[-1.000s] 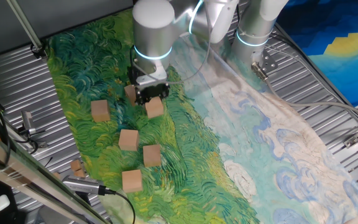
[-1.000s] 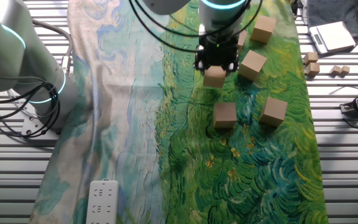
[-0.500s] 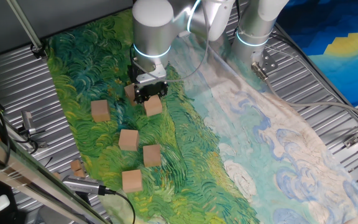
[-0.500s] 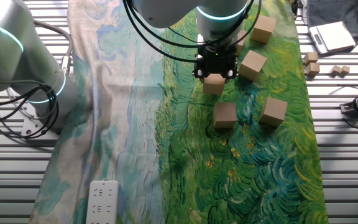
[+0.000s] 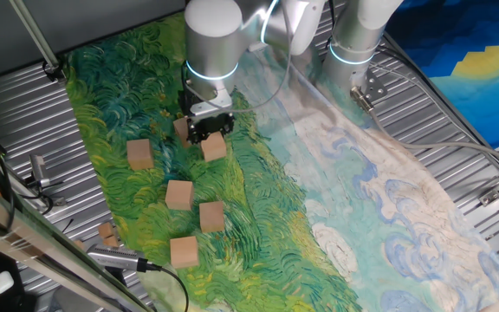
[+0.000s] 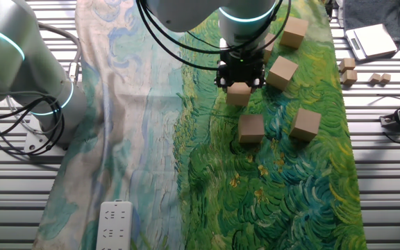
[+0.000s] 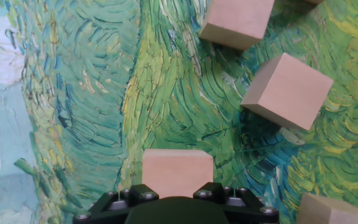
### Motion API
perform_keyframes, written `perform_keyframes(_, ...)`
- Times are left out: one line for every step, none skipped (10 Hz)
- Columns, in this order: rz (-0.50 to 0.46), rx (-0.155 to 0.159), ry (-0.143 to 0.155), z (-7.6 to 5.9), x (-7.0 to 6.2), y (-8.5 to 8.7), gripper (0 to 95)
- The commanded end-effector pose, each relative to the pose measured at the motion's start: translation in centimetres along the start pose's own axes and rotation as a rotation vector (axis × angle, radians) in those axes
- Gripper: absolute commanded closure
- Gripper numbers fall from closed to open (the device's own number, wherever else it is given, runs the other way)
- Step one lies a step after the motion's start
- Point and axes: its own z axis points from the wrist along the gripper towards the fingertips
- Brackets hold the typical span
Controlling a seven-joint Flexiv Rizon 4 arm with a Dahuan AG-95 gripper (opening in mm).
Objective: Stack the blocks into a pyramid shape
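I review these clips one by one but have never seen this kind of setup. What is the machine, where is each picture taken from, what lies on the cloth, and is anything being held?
The machine is a single robot arm ending in a two-finger gripper. Two pictures come from fixed cameras looking at the table from different sides; the third comes from a camera on the hand, looking down along the fingers.

A painted cloth in greens and pale blues covers the table. On it lie plain wooden blocks, all single, none stacked. The gripper is shut on one block; the hand view shows it between the fingers. Whether it rests on the cloth or hangs just above cannot be told. Four others sit apart nearby, and a sixth is partly hidden behind the gripper. A white power strip lies at the cloth's edge.
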Motion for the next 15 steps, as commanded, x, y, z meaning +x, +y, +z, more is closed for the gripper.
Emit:
perform_keyframes(0.009, -0.001, 0.004, -0.04, -0.01, 0.07, 95.0)
perform_keyframes(0.012, -0.024, -0.005, -0.04, -0.01, 0.07, 95.0)
perform_keyframes(0.014, -0.028, -0.014, -0.04, -0.01, 0.07, 95.0)
perform_keyframes(0.043, -0.025, -0.013, -0.04, -0.01, 0.07, 95.0)
perform_keyframes(0.057, -0.027, -0.016, -0.04, -0.01, 0.07, 95.0)
perform_keyframes(0.091, -0.027, -0.016, -0.04, -0.01, 0.07, 95.0)
perform_keyframes(0.118, -0.026, -0.011, -0.04, -0.01, 0.07, 95.0)
perform_keyframes(0.133, -0.025, -0.016, -0.04, -0.01, 0.07, 95.0)
perform_keyframes(0.158, -0.025, -0.022, -0.04, -0.01, 0.07, 95.0)
perform_keyframes(0.184, -0.025, -0.019, -0.04, -0.01, 0.07, 95.0)
perform_keyframes(0.198, -0.024, -0.014, -0.04, -0.01, 0.07, 95.0)
perform_keyframes(0.217, -0.022, -0.004, -0.04, -0.01, 0.07, 95.0)
perform_keyframes(0.223, -0.022, -0.003, -0.04, -0.01, 0.07, 95.0)
perform_keyframes(0.224, -0.022, -0.001, -0.04, -0.01, 0.07, 95.0)
perform_keyframes(0.229, -0.019, -0.001, -0.05, 0.02, 0.03, 95.0)
